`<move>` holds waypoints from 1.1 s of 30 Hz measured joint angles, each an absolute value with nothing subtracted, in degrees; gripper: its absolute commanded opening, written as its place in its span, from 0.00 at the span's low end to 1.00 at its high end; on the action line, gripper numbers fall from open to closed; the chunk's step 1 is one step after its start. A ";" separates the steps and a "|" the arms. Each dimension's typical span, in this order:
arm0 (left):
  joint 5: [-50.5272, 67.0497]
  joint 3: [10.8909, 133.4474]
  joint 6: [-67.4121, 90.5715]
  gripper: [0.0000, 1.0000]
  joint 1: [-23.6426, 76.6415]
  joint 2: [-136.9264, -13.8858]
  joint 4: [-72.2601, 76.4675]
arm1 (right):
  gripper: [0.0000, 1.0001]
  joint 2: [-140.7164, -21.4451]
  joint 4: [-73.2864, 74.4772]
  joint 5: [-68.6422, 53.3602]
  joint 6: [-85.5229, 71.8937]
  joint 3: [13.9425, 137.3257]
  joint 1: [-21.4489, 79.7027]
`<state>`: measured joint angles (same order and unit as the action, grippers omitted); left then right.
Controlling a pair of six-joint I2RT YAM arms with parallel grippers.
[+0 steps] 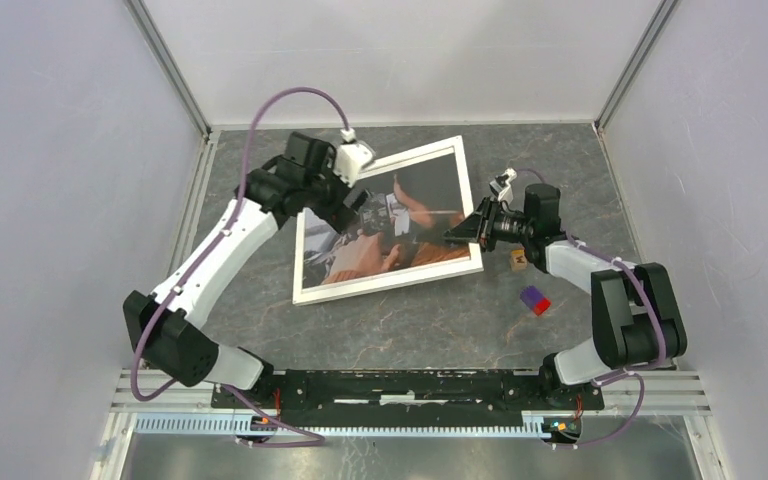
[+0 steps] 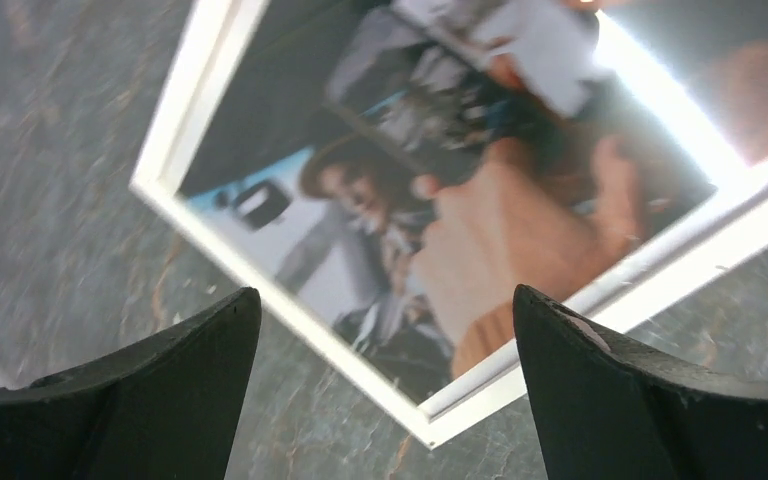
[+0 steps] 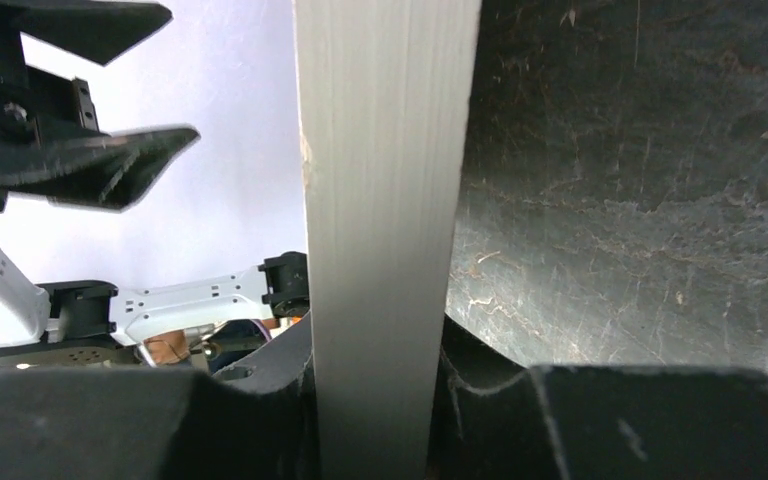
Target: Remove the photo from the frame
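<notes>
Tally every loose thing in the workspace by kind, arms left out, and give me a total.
Picture frame: 1
Photo in it: 1
Small blocks: 2, a wooden block and a purple-and-red block
Total: 4

Enclosure: three plain panels bound the work area. The left wall (image 1: 50, 180), back wall (image 1: 400, 55) and right wall (image 1: 730, 150) are flat, matt, pale grey-white and unmarked.

Aluminium corner posts (image 1: 172, 70) stand at the two rear corners where the panels meet.

The table (image 1: 430, 330) has a dark grey surface with a marbled, veined pattern. The right wrist view shows fine scratches and scuffs on it. A slotted aluminium rail (image 1: 360, 424) runs along the near edge.

Lighting is even and diffuse, and shadows on the table are soft.
</notes>
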<state>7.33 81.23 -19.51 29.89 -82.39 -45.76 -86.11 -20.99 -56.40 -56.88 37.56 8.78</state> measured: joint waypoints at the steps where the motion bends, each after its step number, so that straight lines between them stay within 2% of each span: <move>1: 6.13 81.62 -18.87 1.00 28.45 -82.02 -45.89 | 0.00 -85.71 -19.16 -56.53 -55.92 38.57 8.45; 9: -2.48 82.98 -14.00 1.00 15.18 -81.60 -47.09 | 0.00 -85.01 1.34 -56.29 -39.79 54.57 7.33; 18: -2.85 84.82 -7.31 1.00 5.39 -81.60 -48.03 | 0.00 -84.90 19.55 -51.29 -20.51 72.53 7.27; 24: -2.44 85.06 -4.49 1.00 -0.12 -81.47 -48.77 | 0.00 -84.90 27.66 -46.54 -9.69 82.89 7.27; 33: -1.39 85.06 -3.84 1.00 -3.33 -78.65 -49.93 | 0.00 -84.93 34.04 -35.51 6.61 93.56 7.86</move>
